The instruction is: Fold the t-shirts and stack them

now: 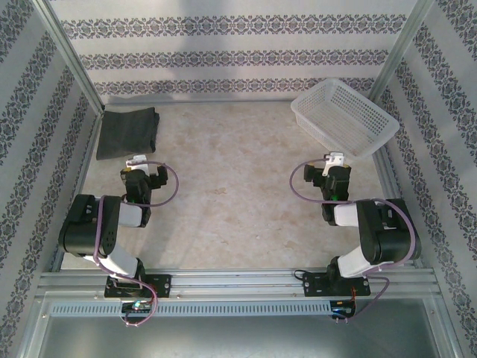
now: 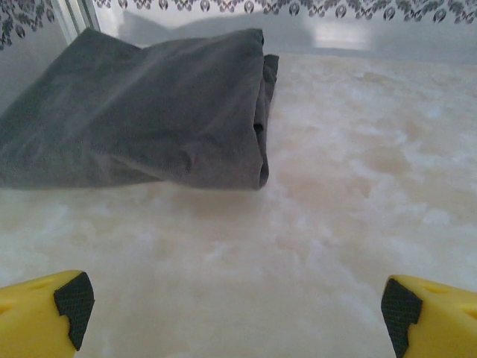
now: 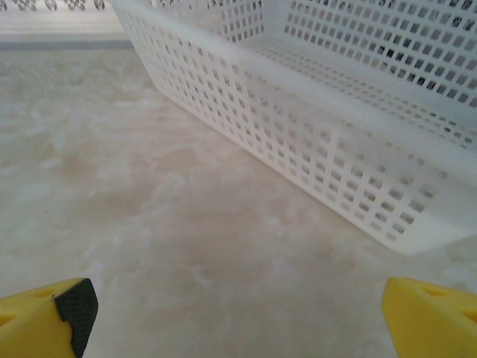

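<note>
A dark charcoal-grey t-shirt point(image 1: 128, 132) lies folded at the table's far left corner, against the left wall. In the left wrist view the same folded t-shirt point(image 2: 149, 119) shows its layered edge on the right side. My left gripper point(image 1: 137, 163) hovers just in front of it, open, with bare table between its yellow fingers point(image 2: 45, 317). My right gripper point(image 1: 335, 161) is open too, near the basket, holding nothing; its fingers point(image 3: 45, 317) stand wide over bare table.
A white plastic mesh basket point(image 1: 344, 115) sits tilted at the far right, close in front of the right gripper; its wall point(image 3: 313, 149) has nothing visible inside. Patterned walls and metal posts enclose the marbled table point(image 1: 231, 186).
</note>
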{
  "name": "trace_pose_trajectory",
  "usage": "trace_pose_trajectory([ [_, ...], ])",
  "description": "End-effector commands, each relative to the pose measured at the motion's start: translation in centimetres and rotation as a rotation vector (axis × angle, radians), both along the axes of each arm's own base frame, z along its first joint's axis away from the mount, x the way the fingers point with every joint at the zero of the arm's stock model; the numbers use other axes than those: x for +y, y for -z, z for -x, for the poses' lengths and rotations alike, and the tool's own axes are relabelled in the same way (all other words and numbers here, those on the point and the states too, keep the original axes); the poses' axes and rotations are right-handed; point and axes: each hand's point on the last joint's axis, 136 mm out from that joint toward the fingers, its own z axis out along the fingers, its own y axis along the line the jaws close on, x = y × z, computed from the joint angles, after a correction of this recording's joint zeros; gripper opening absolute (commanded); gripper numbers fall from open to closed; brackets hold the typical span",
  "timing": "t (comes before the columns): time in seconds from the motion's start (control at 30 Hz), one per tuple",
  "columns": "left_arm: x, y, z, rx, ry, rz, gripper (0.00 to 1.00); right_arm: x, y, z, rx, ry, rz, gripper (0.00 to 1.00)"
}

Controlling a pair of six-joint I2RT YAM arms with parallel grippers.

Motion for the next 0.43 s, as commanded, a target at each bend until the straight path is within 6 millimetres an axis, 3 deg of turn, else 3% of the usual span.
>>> trace_pose_trajectory([
  [0.0, -0.39, -0.26, -0.11, -0.008, 0.024, -0.018, 1.00, 0.56, -1.50, -0.64, -0.053, -0.028, 0.006, 0.98],
  [0.4, -0.37, -0.10, -0.10, 0.003, 0.021, -0.019, 1.00, 0.63, -1.45, -0.65, -0.052, -0.035, 0.004, 0.98],
])
